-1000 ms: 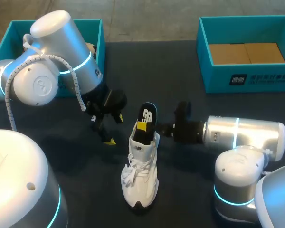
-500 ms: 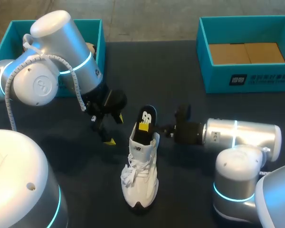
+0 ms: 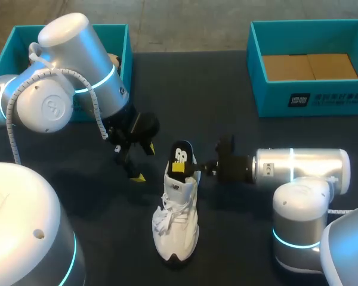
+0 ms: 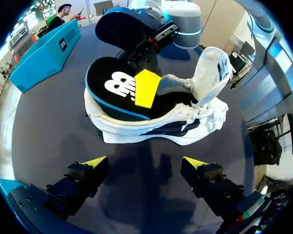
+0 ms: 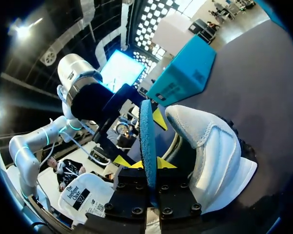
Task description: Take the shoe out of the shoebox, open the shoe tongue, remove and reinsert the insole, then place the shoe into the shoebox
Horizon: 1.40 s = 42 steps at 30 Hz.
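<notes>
Gripping the insole with the right hand, centre frame, partly sunk into the heel of the white shoe standing lower centre on the desk. Holding the left hand open and empty, just left of the shoe. Could buckle or jam the insole if pushed down crooked; could tip or slide the unbraced shoe. Counted: one shoe, one insole, two hands, two teal boxes, namely upper-left shoebox and upper-right shoebox.

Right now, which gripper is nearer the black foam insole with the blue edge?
Right. The right gripper is shut on the black insole, which stands in the white sneaker's heel opening. The left gripper hangs open beside the sneaker, touching neither.
</notes>
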Each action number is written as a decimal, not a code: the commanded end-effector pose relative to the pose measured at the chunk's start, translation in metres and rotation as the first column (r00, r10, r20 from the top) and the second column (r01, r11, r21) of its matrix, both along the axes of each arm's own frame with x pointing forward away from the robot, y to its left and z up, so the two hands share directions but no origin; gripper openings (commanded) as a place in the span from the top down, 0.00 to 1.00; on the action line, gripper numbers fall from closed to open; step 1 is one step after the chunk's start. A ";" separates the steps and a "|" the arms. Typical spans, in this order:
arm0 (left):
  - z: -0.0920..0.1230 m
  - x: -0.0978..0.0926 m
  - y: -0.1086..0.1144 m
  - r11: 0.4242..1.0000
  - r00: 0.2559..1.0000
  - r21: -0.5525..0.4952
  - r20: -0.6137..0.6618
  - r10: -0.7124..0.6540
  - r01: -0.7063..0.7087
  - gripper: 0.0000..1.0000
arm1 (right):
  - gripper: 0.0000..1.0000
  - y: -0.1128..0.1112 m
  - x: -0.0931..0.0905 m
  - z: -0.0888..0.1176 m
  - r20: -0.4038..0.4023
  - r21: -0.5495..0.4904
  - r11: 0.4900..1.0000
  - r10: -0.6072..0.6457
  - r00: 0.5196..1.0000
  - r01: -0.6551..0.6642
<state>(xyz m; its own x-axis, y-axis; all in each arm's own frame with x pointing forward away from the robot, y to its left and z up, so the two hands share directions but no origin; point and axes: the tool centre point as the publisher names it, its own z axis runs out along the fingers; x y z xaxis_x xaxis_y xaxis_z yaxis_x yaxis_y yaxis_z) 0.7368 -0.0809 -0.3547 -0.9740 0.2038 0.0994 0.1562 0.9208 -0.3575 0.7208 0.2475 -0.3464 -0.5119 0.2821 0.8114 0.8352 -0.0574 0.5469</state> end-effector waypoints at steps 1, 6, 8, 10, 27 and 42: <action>0.000 -0.001 0.000 1.000 1.000 0.003 0.003 0.001 -0.001 0.00 | 1.00 0.008 0.000 -0.001 -0.026 -0.041 0.998 0.056 0.998 -0.057; 0.000 -0.001 0.000 1.000 1.000 0.003 0.003 0.001 -0.001 0.00 | 1.00 0.009 -0.002 -0.002 -0.010 -0.029 0.999 0.041 0.999 -0.041; 0.000 -0.001 0.000 1.000 1.000 0.003 0.003 0.001 -0.001 0.00 | 0.65 0.008 -0.001 0.000 0.008 -0.028 0.999 0.023 1.000 -0.022; 0.000 -0.001 0.000 1.000 1.000 0.003 0.003 0.001 -0.001 0.00 | 0.45 0.008 0.000 0.004 0.034 -0.036 0.999 0.007 0.999 -0.006; 0.000 -0.001 0.000 1.000 1.000 0.003 0.003 0.001 -0.001 0.00 | 0.54 -0.007 0.009 0.022 0.147 -0.017 0.990 -0.133 0.980 0.137; 0.000 -0.001 0.000 1.000 1.000 0.003 0.003 0.001 -0.001 0.00 | 1.00 -0.013 0.022 0.015 0.078 0.007 0.985 -0.171 0.982 0.171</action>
